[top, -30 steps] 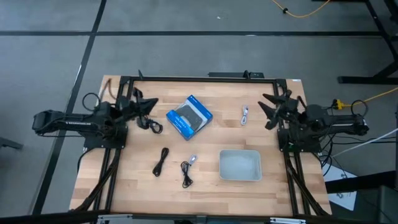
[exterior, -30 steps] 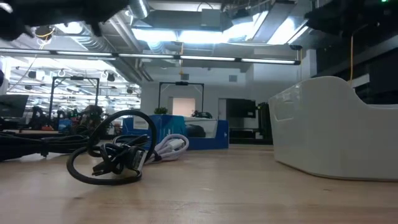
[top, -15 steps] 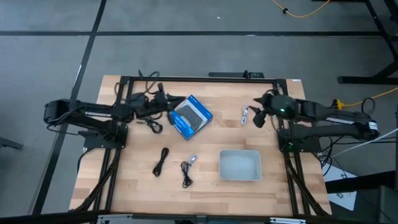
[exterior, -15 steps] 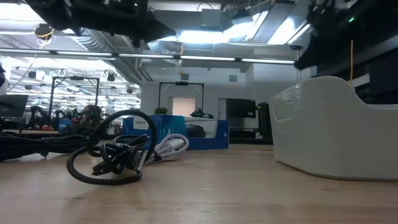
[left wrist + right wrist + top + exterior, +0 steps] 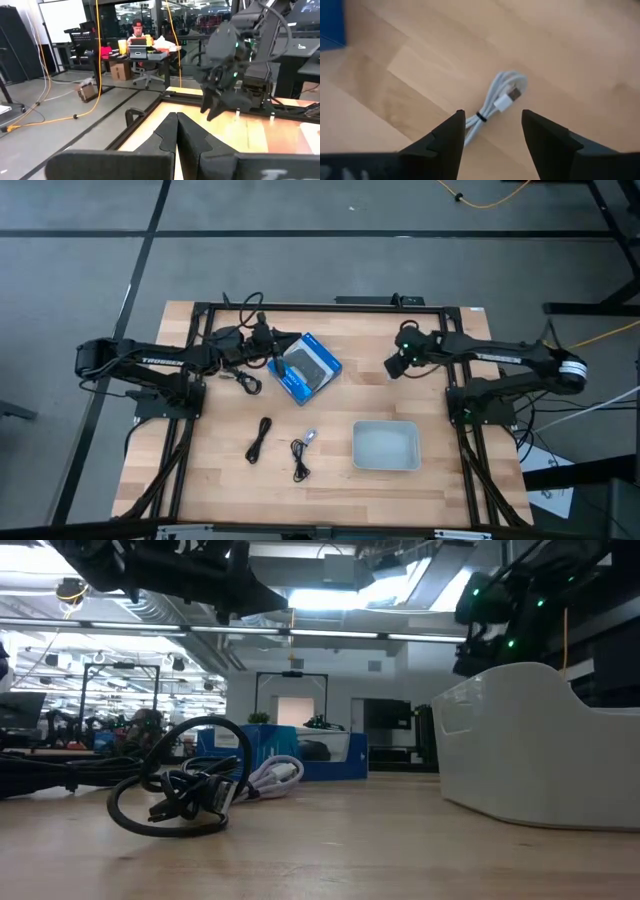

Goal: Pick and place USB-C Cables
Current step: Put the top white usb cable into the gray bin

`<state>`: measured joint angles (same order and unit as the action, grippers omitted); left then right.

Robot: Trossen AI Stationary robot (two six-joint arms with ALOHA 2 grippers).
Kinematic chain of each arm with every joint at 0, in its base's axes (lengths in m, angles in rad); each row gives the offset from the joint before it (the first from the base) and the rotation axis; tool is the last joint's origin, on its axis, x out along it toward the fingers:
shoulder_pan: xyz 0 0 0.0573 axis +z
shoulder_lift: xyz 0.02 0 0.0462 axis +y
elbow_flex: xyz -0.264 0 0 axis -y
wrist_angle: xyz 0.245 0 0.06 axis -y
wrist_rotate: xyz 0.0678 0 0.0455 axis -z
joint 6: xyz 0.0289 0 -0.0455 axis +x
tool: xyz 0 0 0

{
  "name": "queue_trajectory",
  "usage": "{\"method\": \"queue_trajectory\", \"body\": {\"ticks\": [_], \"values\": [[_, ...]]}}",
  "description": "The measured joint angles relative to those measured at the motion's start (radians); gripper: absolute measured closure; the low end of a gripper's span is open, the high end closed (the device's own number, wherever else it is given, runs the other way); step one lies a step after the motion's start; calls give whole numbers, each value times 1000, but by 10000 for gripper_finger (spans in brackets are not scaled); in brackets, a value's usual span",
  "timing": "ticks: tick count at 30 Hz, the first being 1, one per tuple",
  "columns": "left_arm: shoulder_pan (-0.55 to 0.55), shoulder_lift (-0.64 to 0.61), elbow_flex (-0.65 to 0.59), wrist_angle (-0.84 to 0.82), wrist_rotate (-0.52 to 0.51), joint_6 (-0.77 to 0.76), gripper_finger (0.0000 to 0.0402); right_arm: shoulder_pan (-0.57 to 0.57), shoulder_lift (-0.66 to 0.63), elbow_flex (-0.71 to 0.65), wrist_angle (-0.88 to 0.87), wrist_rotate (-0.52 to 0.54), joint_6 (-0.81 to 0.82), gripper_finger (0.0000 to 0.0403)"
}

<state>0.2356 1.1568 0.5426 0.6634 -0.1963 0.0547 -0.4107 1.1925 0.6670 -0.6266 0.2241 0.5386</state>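
A whitish USB-C cable bundle [image 5: 496,102] lies flat on the wood. My right gripper [image 5: 492,112] hovers open above it, pointing down, one finger on either side and clear of it. In the high view this gripper [image 5: 395,363] covers the cable. My left gripper [image 5: 176,117] is shut and holds nothing. It hangs in the air by the left far corner of the blue box [image 5: 305,367]. Three black cable bundles [image 5: 243,380] [image 5: 259,438] [image 5: 300,456] lie on the table, the last with a whitish piece [image 5: 310,437] next to it.
A white bin [image 5: 386,446] sits near the table's near right part and looms large in the low view [image 5: 540,755]. The blue-and-black flat box rests mid-table, tilted. A black frame [image 5: 330,307] runs round the table. A seated person shows in the room beyond.
My left arm has stretched from the table's left edge toward the right and now reaches the blue box. My right arm has swung from the right edge toward the left, has tipped downward and now stands over the whitish cable. No cable has moved.
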Motion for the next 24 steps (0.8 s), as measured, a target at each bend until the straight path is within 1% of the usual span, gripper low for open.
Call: {"method": "queue_trajectory", "body": {"ticks": [3, 8, 24], "values": [[0, 0, 0, -1, 0, 0, 401, 0, 48, 0, 5, 0, 36, 203], [0, 0, 0, -1, 0, 0, 401, 0, 93, 0, 57, 0, 39, 203], [0, 0, 0, -49, -1, 0, 401, 0, 98, 0, 85, 7, 37, 203]]}}
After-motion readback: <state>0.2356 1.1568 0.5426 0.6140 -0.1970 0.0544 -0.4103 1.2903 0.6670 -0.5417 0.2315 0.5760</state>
